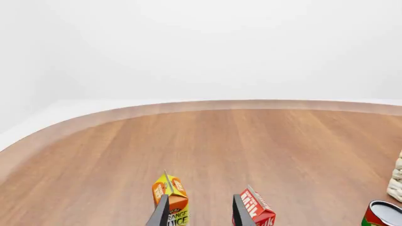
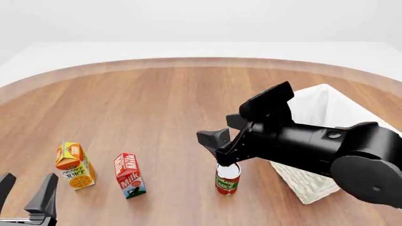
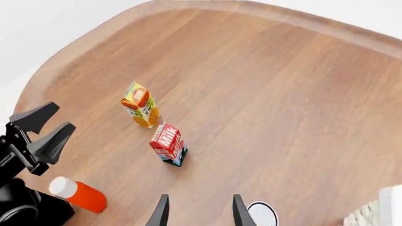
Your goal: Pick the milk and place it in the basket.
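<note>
Little milk carton waits to be picked up

The milk [image 2: 129, 175] stands upright on the tabletop [image 2: 157, 108], between the juice carton [image 2: 75, 165] and the can [image 2: 227, 178]. It looks light and stiff, with flat sides good for squeezing. The right pincer [image 2: 217, 141] is open and empty, and so is the left pincer [image 2: 25, 193]. The basket [image 2: 326, 101] sits to the right.

Upright red milk carton [image 2: 129, 175] on the table, well left of the cream wicker basket [image 2: 326, 141].
</note>
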Robot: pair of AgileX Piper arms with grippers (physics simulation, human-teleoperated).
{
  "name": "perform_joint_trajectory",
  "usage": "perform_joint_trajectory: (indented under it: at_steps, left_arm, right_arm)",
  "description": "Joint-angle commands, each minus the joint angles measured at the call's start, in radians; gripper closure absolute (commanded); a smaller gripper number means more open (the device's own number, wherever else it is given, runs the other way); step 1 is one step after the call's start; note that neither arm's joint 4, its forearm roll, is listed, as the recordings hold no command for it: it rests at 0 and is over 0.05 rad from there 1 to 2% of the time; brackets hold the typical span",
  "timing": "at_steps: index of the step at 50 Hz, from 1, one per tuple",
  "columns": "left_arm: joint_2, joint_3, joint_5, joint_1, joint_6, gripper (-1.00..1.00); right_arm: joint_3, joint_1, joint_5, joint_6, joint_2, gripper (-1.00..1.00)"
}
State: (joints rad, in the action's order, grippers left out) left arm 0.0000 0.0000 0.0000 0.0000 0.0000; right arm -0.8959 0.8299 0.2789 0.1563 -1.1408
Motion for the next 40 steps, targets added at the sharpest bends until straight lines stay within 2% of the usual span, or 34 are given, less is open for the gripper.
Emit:
perform_joint_trajectory:
  at_steps: [1,3,4,29,31,33,35,36,37,38,40]
  left_arm:
    - [0.0,0.0,0.0,0.0,0.0,-1.0]
    - [0.0,0.0,0.0,0.0,0.0,-1.0]
    - [0.0,0.0,0.0,0.0,0.0,-1.0]
    - [0.0,0.0,0.0,0.0,0.0,-1.0]
    - [0.0,0.0,0.0,0.0,0.0,-1.0]
    - [0.0,0.0,0.0,0.0,0.0,-1.0]
    - [0.0,0.0,0.0,0.0,0.0,-1.0]
    - [0.0,0.0,0.0,0.0,0.0,-1.0]
    - [0.0,0.0,0.0,0.0,0.0,-1.0]
    - [0.0,0.0,0.0,0.0,0.0,-1.0]
    - [0.0,0.0,0.0,0.0,0.0,-1.0]
  right_arm:
    - [-0.065,0.073,-0.053,0.013,-0.133,-1.0]
    - [-0.075,0.093,-0.065,0.021,-0.148,-1.0]
    - [-0.078,0.099,-0.069,0.007,-0.158,-1.0]
    - [-0.076,0.098,-0.077,0.014,-0.161,-1.0]
    - [-0.081,0.092,-0.109,0.06,-0.154,-1.0]
    - [-0.1,0.094,-0.117,0.062,-0.189,-1.0]
    - [-0.108,0.107,-0.135,0.108,-0.202,-1.0]
    - [-0.104,0.07,-0.131,0.093,-0.19,-1.0]
    - [-0.099,0.053,-0.148,0.128,-0.173,-1.0]
    - [-0.109,0.043,-0.139,0.111,-0.184,-1.0]
    - [-0.12,0.059,-0.143,0.109,-0.197,-1.0]
